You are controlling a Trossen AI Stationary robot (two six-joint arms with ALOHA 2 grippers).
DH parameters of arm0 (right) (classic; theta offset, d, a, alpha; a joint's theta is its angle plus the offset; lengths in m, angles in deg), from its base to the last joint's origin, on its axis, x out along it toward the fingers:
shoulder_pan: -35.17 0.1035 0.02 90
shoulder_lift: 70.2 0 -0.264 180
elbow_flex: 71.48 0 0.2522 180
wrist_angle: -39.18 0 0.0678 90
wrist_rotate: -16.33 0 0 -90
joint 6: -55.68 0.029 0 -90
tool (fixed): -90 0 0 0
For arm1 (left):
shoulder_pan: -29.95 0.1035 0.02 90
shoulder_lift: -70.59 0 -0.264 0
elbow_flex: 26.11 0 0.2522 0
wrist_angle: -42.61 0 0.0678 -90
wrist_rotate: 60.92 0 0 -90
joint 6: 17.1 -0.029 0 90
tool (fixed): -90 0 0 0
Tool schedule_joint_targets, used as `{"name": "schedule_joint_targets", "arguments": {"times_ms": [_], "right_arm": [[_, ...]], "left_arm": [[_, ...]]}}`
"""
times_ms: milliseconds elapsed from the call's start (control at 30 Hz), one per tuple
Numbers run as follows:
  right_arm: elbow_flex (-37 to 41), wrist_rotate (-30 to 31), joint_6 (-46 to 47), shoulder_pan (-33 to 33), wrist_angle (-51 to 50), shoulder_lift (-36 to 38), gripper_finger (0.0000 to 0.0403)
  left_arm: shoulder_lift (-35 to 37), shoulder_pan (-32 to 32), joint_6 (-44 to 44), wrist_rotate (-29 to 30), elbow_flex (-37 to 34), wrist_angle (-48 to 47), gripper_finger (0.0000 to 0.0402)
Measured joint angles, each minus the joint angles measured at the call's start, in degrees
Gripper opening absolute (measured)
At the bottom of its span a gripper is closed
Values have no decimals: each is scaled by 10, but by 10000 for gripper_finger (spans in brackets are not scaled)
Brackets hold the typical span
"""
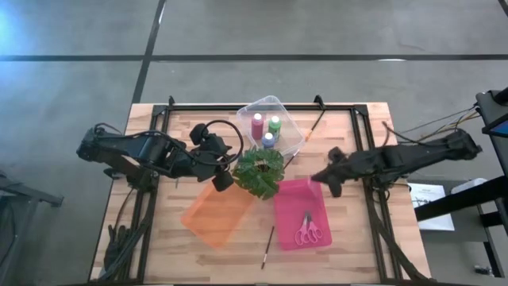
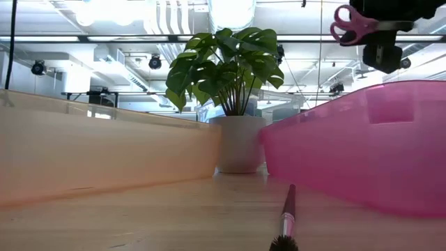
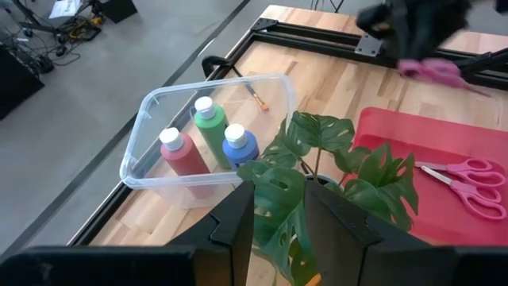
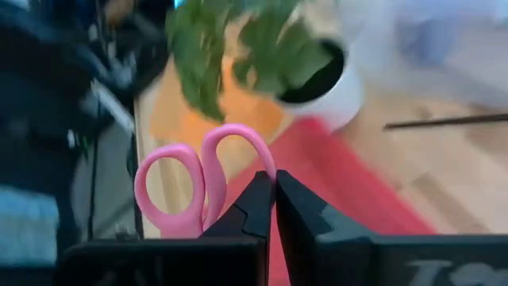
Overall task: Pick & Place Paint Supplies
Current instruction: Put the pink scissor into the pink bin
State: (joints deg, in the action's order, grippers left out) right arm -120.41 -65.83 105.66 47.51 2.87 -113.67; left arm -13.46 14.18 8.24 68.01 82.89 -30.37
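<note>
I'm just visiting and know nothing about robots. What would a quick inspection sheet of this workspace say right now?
Surface: wooden table.
Job's things: three paint bottles in the clear tray; one pair of pink scissors in the pink tray; a brush on the table, another by the clear tray.
Clutter: potted plant; orange tray.
Grippers: right gripper shut on second pink scissors above the pink tray; left gripper beside the plant, holding nothing visible.
Cables: black loop on the left arm.
Surroundings: grey floor.
</note>
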Motion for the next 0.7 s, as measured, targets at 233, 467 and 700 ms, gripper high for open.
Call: {"name": "schedule_joint_targets", "arguments": {"times_ms": [233,467,700], "right_arm": [[-79,-61,-82,24,-24,-162,8],[-127,-73,-152,23,-27,-280,8],[-126,-78,-157,23,-26,-317,8]], "left_arm": [[0,2,7,5,0,1,118],[0,3,19,5,0,2,118],[0,3,25,5,0,2,118]]}}
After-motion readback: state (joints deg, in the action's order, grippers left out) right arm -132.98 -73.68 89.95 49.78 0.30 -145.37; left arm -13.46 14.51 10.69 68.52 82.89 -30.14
